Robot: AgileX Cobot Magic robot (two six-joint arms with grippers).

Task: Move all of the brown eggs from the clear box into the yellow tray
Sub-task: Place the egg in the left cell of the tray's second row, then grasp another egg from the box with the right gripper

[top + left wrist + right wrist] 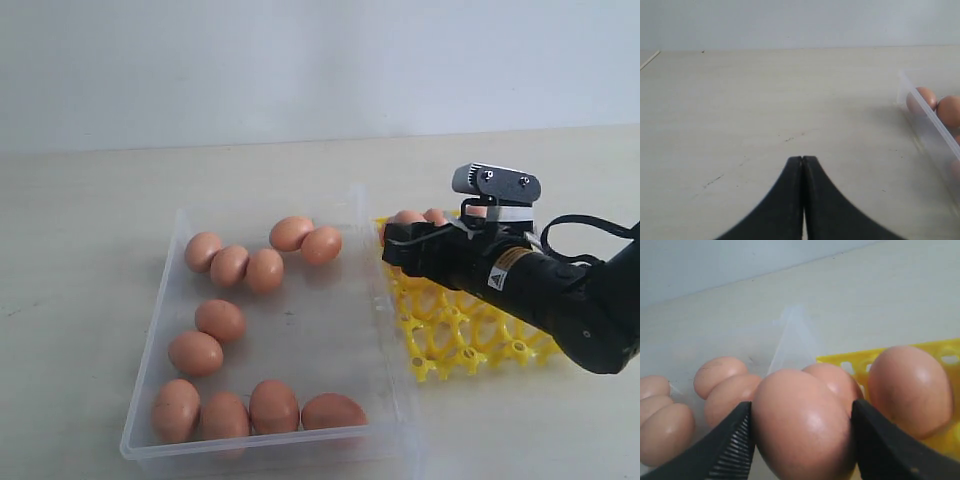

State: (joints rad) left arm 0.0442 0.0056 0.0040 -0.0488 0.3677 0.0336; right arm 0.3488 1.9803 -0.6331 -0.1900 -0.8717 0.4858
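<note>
On the pale desk (80, 200), the clear box (320, 330) occupies the left of the exterior view, and the yellow tray (470, 335) lies just beside its right wall. Eleven brown eggs (219, 320) lie in the box: five in a loose band along the far end, two touching near the left wall, and four in a row along the near wall. The right arm (560, 295) reaches across the tray from the right, with its tip at the tray's far corner, next to the box wall. The right jaws stand wide apart and are clamped on one brown egg, the held egg (802, 435), with a ribbed pad pressed against each side of it. Behind the held egg, two more eggs sit at the tray's far edge, one (910, 387) in full view and one (835, 380) largely hidden. The left jaws are pressed fully together with nothing between them, well above bare desk; a corner of the box, with eggs behind its wall, is visible nearby in the left wrist view.
</note>
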